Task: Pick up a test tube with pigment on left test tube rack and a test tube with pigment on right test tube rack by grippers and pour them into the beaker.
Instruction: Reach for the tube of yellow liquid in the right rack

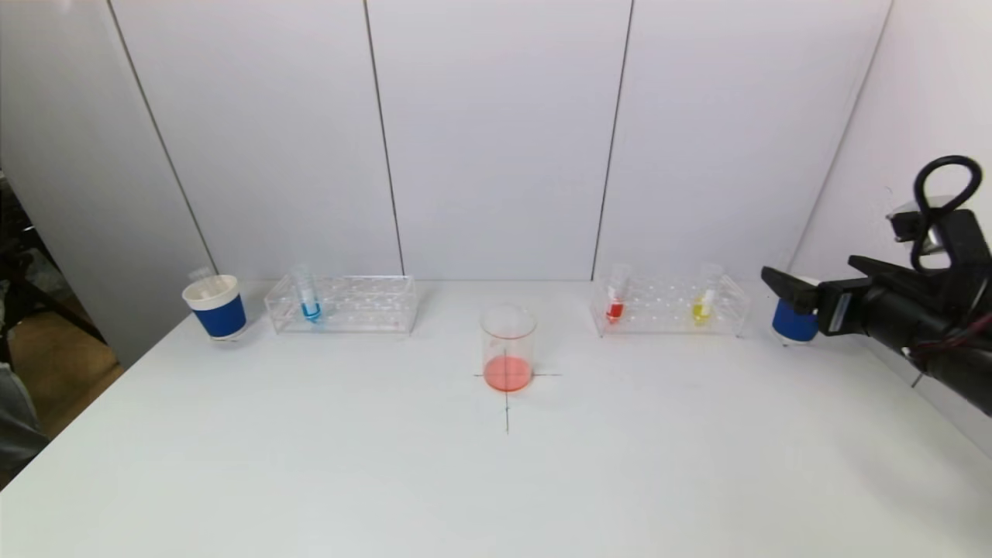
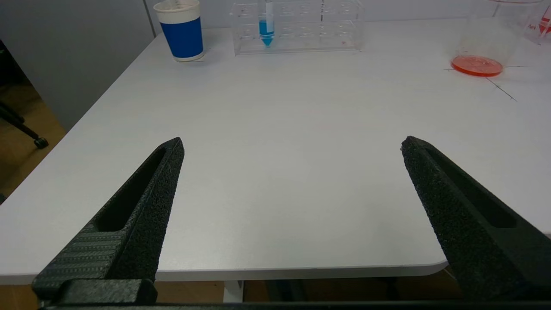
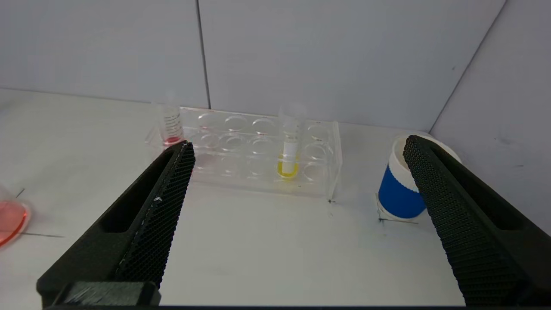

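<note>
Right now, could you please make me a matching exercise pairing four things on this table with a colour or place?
Things:
1. test tube in the left clear rack
2. glass beaker
3. left paper cup
4. right claw

Descriptions:
A. orange-red liquid
B. over the right cup
C. blue pigment
D. outside the left rack

Pairs: 1-C, 2-A, 3-D, 4-B

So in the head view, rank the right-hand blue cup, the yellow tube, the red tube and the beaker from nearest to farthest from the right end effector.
1. Right blue cup, beside the open right end effector, at the table's right edge.
2. Yellow tube, right part of the right rack.
3. Red tube, the rack's left end.
4. Beaker, table centre.
</note>
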